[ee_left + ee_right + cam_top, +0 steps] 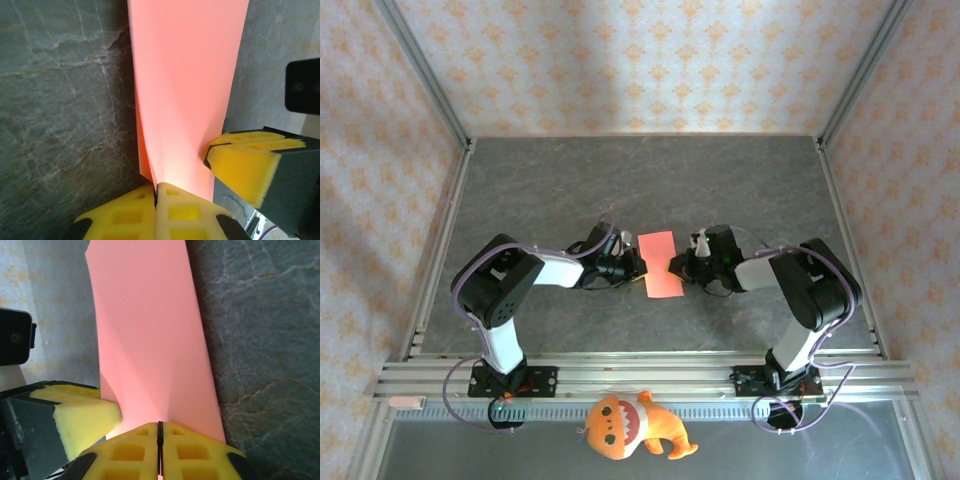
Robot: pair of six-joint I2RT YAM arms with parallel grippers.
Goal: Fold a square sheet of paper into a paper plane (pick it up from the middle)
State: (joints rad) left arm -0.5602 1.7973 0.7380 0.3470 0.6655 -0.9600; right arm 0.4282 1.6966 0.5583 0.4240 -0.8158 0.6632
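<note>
Top external view: the paper sheet (660, 262) sits at the middle of the grey table (620, 180) as a narrow red-pink rectangle, its long sides running roughly from 12 to 6 o'clock with the top end leaning slightly toward 11 o'clock. The left gripper (638, 266) meets the sheet's long edge at 9 o'clock and the right gripper (674, 267) meets the opposite long edge at 3 o'clock, both toward the lower half of the sheet, so the two arms face each other across the paper. An orange plush toy (628, 425) lies well apart at 6 o'clock, past the metal rail (620, 375) at the near edge.

From the left wrist, that gripper's two yellow pads (185, 215) are pressed together with the sheet's edge pinched between them; the paper stretches away toward 12 o'clock and bows a little along its left side. The other gripper's yellow pad (240, 170) touches the sheet at about 4 o'clock.

From the right wrist, its own yellow pads (130, 452) are likewise closed, with a thin seam between them, nipping the paper's near edge. The sheet puckers slightly just above the pinch. Whether the paper lies flat on the table or is raised off it, I cannot tell.
</note>
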